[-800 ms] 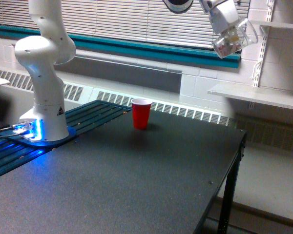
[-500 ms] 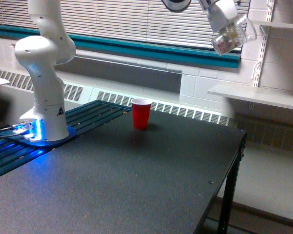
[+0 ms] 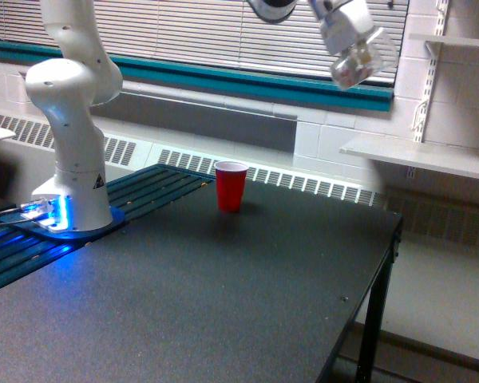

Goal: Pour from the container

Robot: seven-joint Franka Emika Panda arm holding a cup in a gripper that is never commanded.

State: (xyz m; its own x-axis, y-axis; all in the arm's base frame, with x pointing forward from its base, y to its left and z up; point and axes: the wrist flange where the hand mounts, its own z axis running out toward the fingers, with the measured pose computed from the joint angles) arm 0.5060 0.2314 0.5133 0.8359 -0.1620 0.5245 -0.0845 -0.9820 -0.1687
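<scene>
Fingers (image 3: 347, 32) grip the clear cup (image 3: 358, 65) high up, tilted, well off the red cup (image 3: 231, 186) near the tabletop's (image 3: 223, 295) far edge, so probably just carrying it over.

Dim, soft indoor light; blue glow at the arm base (image 3: 54, 214); faint shadow beneath the red cup (image 3: 231, 186); container (image 3: 356, 64) slightly motion-blurred

No words, brands or numbers can be read anywhere. The only sign is a small black triangular mark on the white robot base (image 3: 73, 179) (its symbol too small to make out), low on the column, just above the blue-lit foot and well left of the red cup (image 3: 231, 186).
</scene>
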